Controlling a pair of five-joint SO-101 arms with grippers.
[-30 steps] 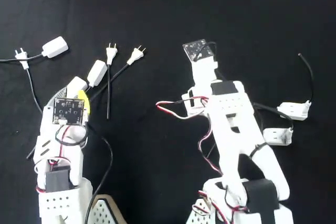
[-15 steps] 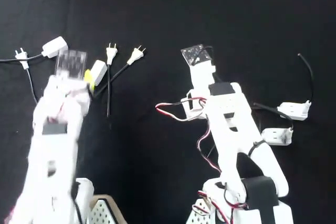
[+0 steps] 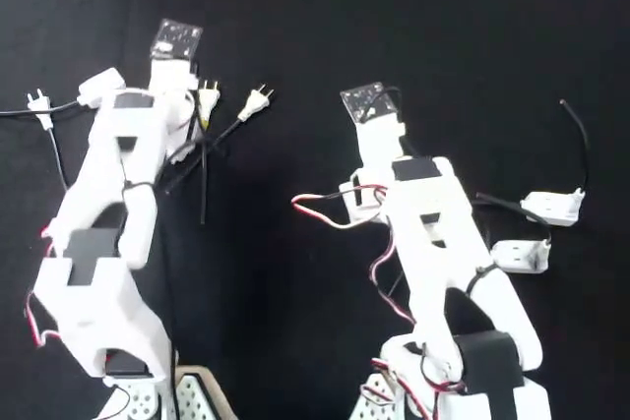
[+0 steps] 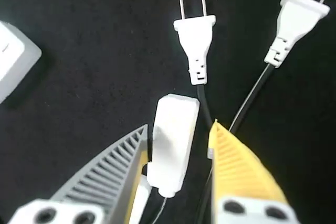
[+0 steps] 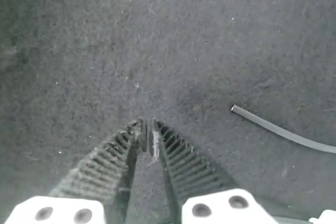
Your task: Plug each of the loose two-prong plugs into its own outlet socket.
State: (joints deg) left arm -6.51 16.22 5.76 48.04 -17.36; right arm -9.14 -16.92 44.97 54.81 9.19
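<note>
- Where the left gripper point(image 4: 178, 127) holds its jaws partly open, a white outlet socket point(image 4: 170, 145) lies between them on the black table cloth point(image 4: 79, 14). It is a smooth, rounded oblong block. The grey finger point(image 4: 113, 166) is at one side and the yellow finger point(image 4: 236, 166) a little apart at the other, with nothing clamped.
- Just beyond the socket's far end lies a white two-prong plug point(image 4: 195, 35). Its body is flat, its two thin metal prongs point away, and its black cord runs back beside the socket.
- A second plug point(image 4: 294, 17) of the same kind lies near it, angled outward.
- Another white socket point(image 4: 13, 61) lies well off to the side.
- Over bare cloth hangs the right gripper point(image 5: 147, 124), jaws all but closed and holding nothing, with a black cord end point(image 5: 236, 109) nearby.
</note>
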